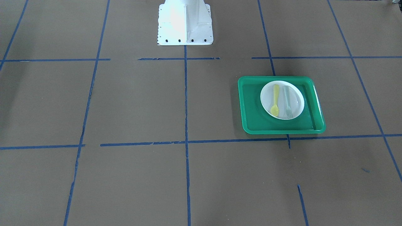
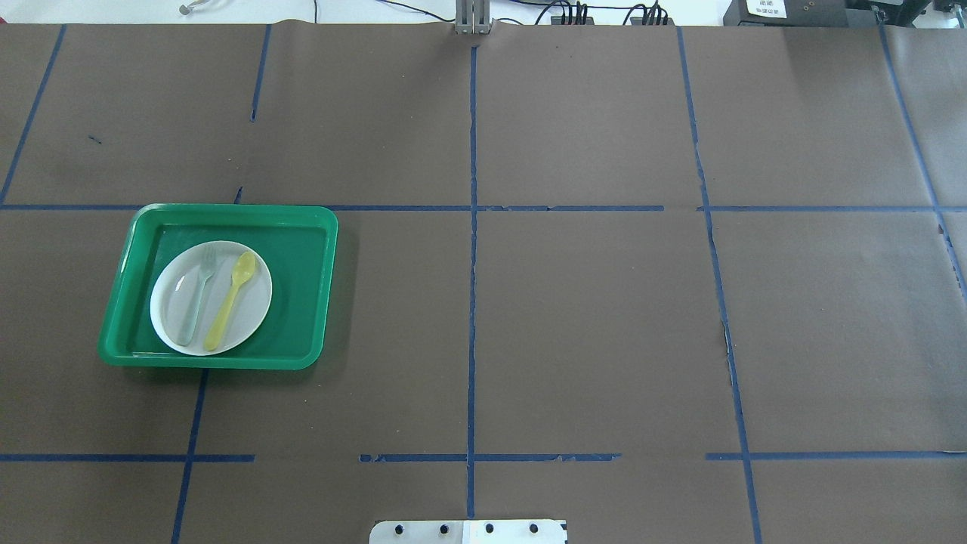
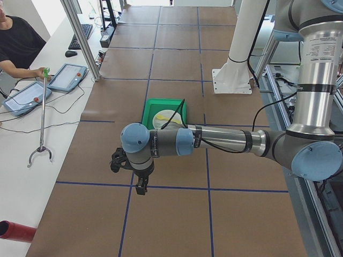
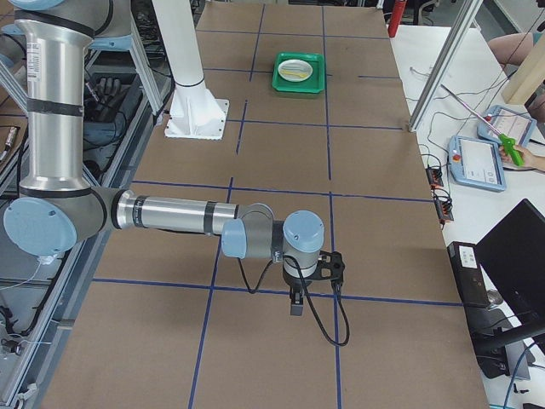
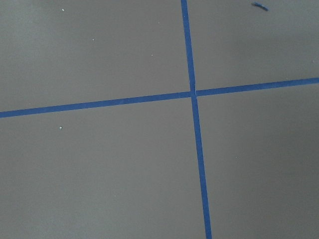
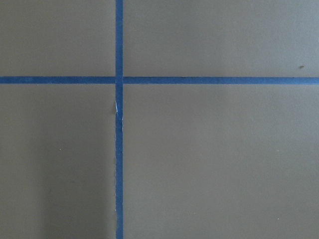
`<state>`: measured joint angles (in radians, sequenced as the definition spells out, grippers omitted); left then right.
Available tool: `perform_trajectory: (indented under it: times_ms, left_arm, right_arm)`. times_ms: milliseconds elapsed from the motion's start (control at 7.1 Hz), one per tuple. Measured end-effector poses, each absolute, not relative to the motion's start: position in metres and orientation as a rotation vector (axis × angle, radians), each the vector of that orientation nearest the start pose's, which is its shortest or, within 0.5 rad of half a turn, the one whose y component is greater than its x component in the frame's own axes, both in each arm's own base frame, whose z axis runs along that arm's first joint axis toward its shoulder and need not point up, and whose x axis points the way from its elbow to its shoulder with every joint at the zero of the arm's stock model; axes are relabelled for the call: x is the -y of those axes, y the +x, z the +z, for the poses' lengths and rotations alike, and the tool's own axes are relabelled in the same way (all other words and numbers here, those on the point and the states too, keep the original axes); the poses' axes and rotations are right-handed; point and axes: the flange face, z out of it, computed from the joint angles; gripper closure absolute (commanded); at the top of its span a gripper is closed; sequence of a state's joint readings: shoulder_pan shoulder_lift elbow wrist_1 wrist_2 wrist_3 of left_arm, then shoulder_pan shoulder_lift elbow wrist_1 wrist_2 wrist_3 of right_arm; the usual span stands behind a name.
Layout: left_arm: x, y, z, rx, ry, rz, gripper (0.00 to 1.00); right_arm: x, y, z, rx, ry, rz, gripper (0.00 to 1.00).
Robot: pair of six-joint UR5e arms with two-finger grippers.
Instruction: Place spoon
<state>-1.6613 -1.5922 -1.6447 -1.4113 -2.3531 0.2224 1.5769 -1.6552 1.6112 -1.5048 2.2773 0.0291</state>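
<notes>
The pale yellow spoon [image 1: 275,100] lies on a white plate [image 1: 298,94] beside a translucent grey fork [image 1: 287,102], inside a green tray [image 1: 251,106]. In the overhead view the spoon [image 2: 230,300] sits on the right part of the plate [image 2: 253,306], with the fork [image 2: 196,298] to its left, in the tray [image 2: 302,287] at the table's left. My left gripper [image 3: 140,184] shows only in the exterior left view, well short of the tray [image 3: 150,110]. My right gripper [image 4: 295,302] shows only in the exterior right view, far from the tray [image 4: 298,85]. I cannot tell whether either is open or shut.
Blue tape lines cross the brown table [image 2: 589,317]. The robot's white base [image 1: 185,22] stands at the table's edge. An operator [image 3: 16,43] sits beside the table with a grabber stick [image 3: 42,128] and tablets [image 3: 67,77]. Both wrist views show only table and tape.
</notes>
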Motion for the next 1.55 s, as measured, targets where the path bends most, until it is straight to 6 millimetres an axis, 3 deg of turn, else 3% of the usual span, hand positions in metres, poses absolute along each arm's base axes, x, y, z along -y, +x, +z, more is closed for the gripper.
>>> perform_trajectory:
  times_ms: [986,1127,1549]
  left_arm:
    - [0.48,-0.107,0.62,-0.771,0.118,0.122,0.0]
    - [0.475,-0.098,0.619,-0.787,0.12,0.139,0.0]
    - [0.489,-0.016,0.58,-0.93,0.146,0.296,0.0]
  right_arm:
    - [0.457,0.071,0.676,0.707,0.013,0.026,0.0]
    - [0.457,0.071,0.677,0.707,0.013,0.026,0.0]
    - [0.457,0.071,0.677,0.707,0.013,0.026,0.0]
